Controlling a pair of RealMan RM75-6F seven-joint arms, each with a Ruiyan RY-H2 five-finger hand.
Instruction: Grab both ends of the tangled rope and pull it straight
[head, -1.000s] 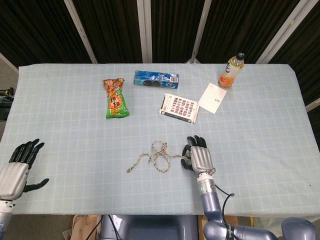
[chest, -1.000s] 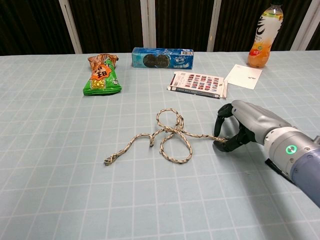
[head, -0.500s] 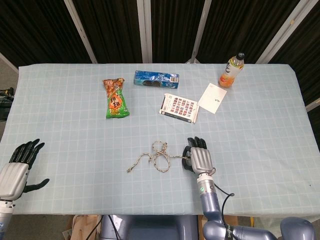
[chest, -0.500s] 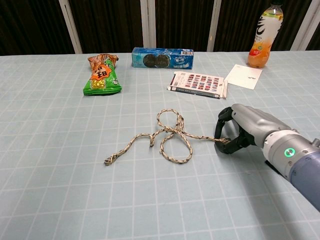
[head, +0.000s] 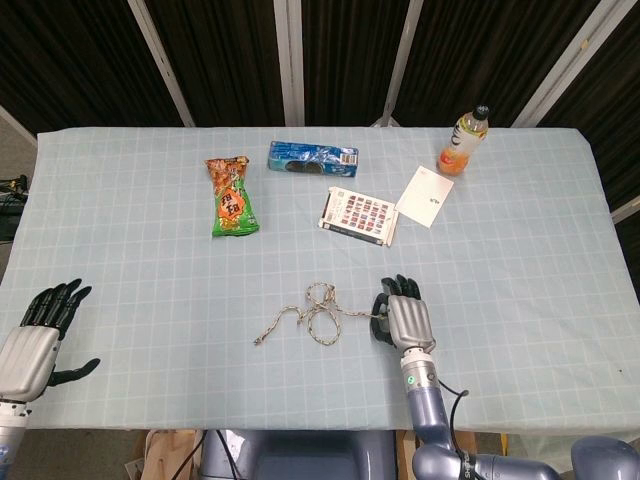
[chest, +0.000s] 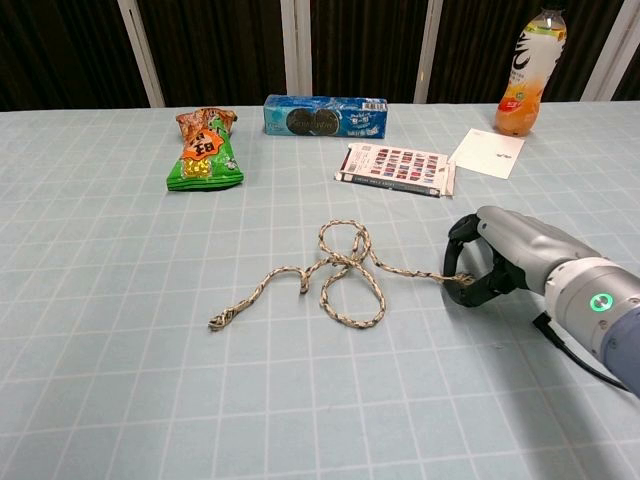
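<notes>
A braided beige rope (chest: 335, 275) lies looped and tangled in the middle of the table, also visible in the head view as a small tangled rope (head: 312, 314). Its left end (chest: 216, 321) lies loose on the cloth. My right hand (chest: 492, 265) pinches the rope's right end (chest: 455, 279) just above the table, fingers curled around it; in the head view this right hand (head: 403, 318) sits right of the tangle. My left hand (head: 38, 330) hovers at the table's near left corner, fingers spread, holding nothing. It is outside the chest view.
At the back lie a green snack bag (chest: 204, 150), a blue biscuit box (chest: 325, 115), a printed card pack (chest: 395, 166), a white paper (chest: 486, 152) and an orange drink bottle (chest: 526, 74). The table is covered by a light checked cloth (chest: 120, 400).
My right hand closed on the rope's right end and drew it slightly to the right, stretching that strand. The left hand has stayed put.
</notes>
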